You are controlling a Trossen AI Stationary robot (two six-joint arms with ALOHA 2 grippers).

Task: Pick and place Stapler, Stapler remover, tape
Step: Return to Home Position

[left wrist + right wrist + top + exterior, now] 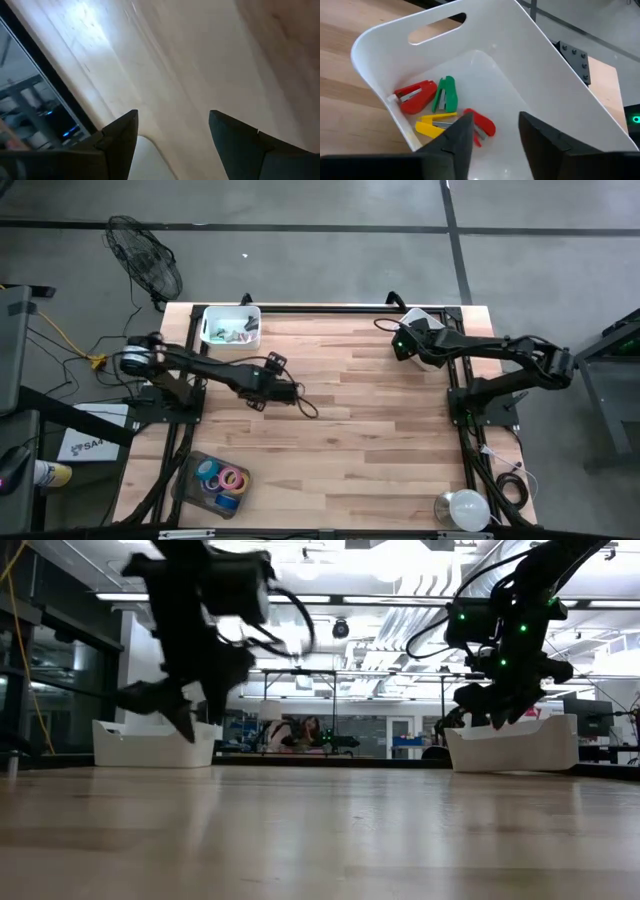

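Since nothing is lying loose on the table (380, 430), the sorting is looking complete.

High view: the left gripper (288, 393) is hanging over bare wood. The right gripper (402, 340) is hovering above the right bin (432, 314). 4 tape rolls (222, 480) are sitting in a tray (190, 465) on the left arm's side.

Low view: both grippers are hanging clear of the table.

Left wrist view: the fingers are standing wide apart, empty.

Right wrist view: the fingers are gaping, empty, over 4 staplers (445, 94) lying in the bin.
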